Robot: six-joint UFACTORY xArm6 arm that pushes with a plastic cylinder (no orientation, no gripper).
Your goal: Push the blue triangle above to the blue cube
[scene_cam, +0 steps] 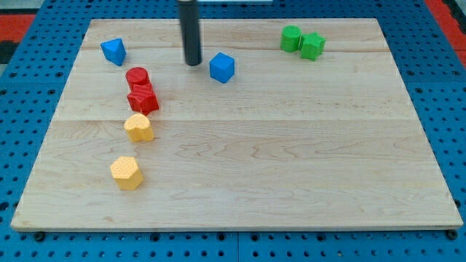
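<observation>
I am watching my tip [192, 63], the lower end of the dark rod, resting on the pale wooden table [291, 167] just to the view's left of the blue cube-shaped block [222, 67] and apart from it. There are no jaws on this rig, only the rod, so nothing is opening or clamping.

The small blue triangular block [113, 51] is sitting well to the view's left, near the table's upper left corner. My tip is standing between the two blue blocks, much nearer the cube.

That is the trouble I am seeing. Any drift toward the view's right is likely to knock the cube and shift the target itself. To push the triangle I am needing to get round to its far left side, and a careless route could clip it and send it toward the table edge, which is close there. A triangular block also tends to turn off a round rod if caught off-centre.

The red cylinder block [137, 76] and the red block [143, 99] touching it are lying just below the path, so a low push could snag them.
</observation>
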